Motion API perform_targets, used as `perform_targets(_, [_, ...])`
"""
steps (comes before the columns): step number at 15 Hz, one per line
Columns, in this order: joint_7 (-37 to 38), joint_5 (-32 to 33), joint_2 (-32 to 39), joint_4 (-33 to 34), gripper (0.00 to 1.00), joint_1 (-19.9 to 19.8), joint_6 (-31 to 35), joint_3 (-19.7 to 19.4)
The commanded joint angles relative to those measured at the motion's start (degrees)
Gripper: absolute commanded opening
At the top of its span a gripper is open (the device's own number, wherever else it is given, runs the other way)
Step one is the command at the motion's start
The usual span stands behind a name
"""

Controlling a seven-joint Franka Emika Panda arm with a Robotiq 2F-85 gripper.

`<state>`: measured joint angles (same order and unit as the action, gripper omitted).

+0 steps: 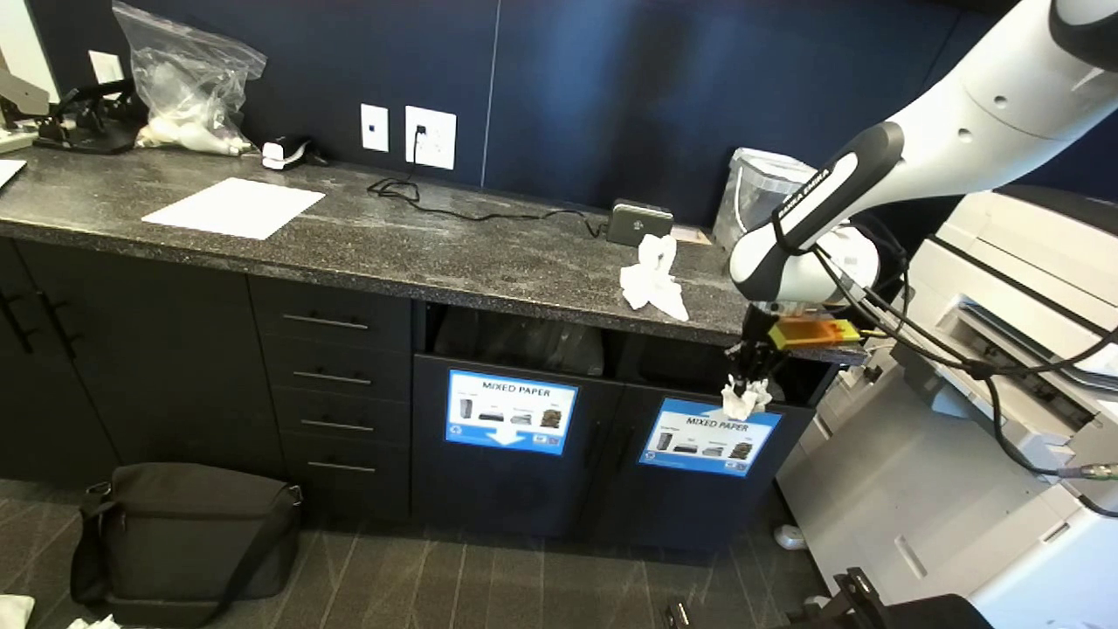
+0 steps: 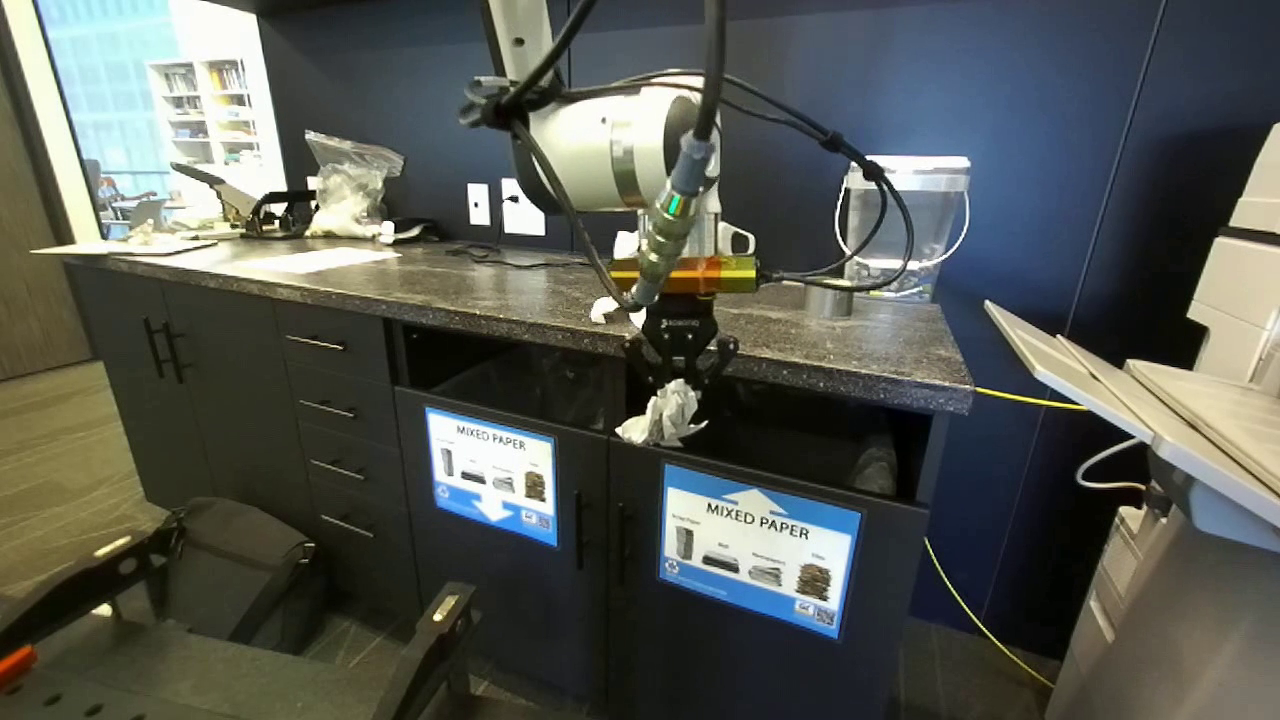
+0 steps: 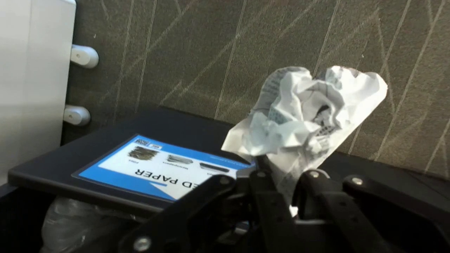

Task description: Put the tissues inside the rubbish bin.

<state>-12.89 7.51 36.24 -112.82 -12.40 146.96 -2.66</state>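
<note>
Down at the lower left, in an exterior view: dark shoulder bag [image 1: 183, 533] on the carpet [image 1: 489, 585]. Above it, upper left, clear plastic bag [image 1: 188, 92] on the countertop [image 1: 454, 249], with a flat white sheet [image 1: 234, 208] to its lower right. Right of centre — white tissues [image 1: 652, 279] lying near the countertop's front edge. Next, gripper [image 1: 748, 377] pointing down, jaws pinching a crumpled paper wad [image 1: 745, 402]; it overlaps the top of a blue-and-white sign [image 1: 709, 441]. Over the open slot [image 1: 672, 360] or in front of it, cannot tell. Wrist view, right of centre: print shows on the wad. Upper right, see-through bucket [image 1: 749, 196] on the countertop — partly behind the arm [image 1: 961, 122]. Far right: large white machine [image 1: 926, 454].
</note>
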Motion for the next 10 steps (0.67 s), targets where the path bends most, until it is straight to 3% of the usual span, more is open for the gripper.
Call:
perform_targets(1, [-2.8,0.5,-1.8,-8.6,0.15,-0.4,15.8,0.1])
perform_targets(5, [-4.8,1.6,1.4,-12.6,0.15,-1.4,32.7,0.8])
perform_targets(10, [-4.7,4.7,8.8,-12.0,0.15,-2.5,48.7,1.3])
